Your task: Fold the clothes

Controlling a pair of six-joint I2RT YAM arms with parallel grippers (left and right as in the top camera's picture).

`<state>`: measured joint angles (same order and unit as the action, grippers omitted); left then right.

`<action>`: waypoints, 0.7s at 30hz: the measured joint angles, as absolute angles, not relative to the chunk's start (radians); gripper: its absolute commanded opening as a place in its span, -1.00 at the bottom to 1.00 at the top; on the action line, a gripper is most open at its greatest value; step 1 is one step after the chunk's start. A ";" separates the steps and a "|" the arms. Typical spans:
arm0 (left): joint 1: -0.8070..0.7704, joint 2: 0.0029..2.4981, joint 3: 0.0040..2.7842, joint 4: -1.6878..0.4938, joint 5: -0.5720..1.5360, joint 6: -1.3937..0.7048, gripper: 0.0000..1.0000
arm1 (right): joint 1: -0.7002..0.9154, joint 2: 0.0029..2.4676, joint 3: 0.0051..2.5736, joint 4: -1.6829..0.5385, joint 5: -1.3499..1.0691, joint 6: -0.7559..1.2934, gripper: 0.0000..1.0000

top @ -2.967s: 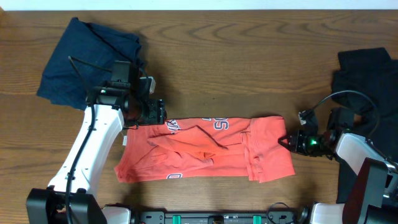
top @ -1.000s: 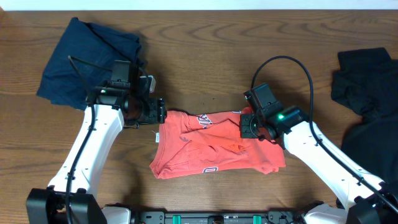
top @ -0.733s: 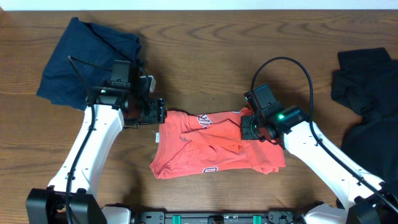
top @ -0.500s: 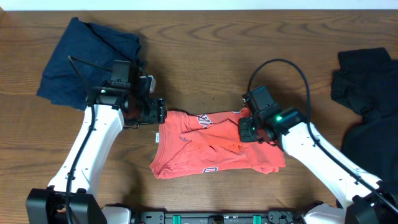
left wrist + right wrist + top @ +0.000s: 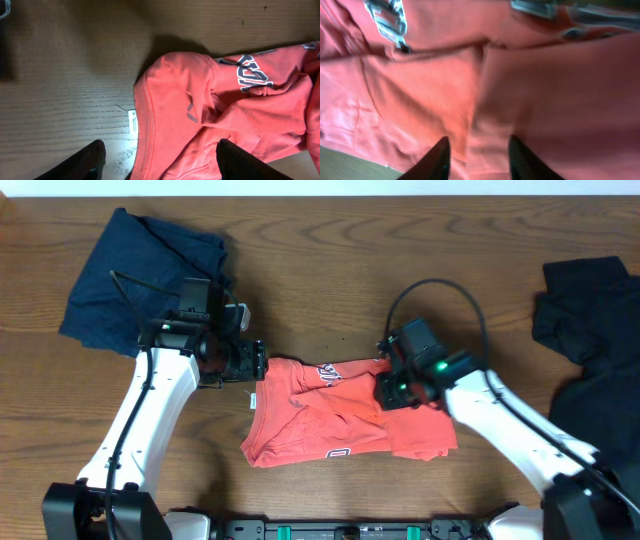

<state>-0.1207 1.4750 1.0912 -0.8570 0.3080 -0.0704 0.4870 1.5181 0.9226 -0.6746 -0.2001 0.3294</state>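
coral t-shirt [image 5: 200, 115] edge lies below the spread left pincer [image 5: 160, 150].

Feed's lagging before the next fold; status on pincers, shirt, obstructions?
Left pincer open above coral-red shirt, near its label. Right pincer moving above shirt, part open. Shirt bunched, partly folded. Navy garment, black garment off to the sides.

- Bare wood of the table [image 5: 350, 270] along the far side gives open passage.
- The navy garment [image 5: 130, 275] blocks the far left; the black garments [image 5: 590, 320] crowd the right edge.
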 measured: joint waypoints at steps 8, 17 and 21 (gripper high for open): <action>-0.121 1.475 1.091 -0.846 0.308 -0.070 0.46 | 0.438 1.399 0.989 -0.940 -0.209 0.252 -0.66; -0.121 1.475 1.091 -0.830 0.308 -0.070 0.46 | 0.532 1.510 0.740 -0.723 -0.298 0.311 -0.70; -0.121 1.475 1.091 -0.831 0.308 -0.070 0.46 | 0.528 1.526 0.751 -0.683 -0.362 0.302 -0.63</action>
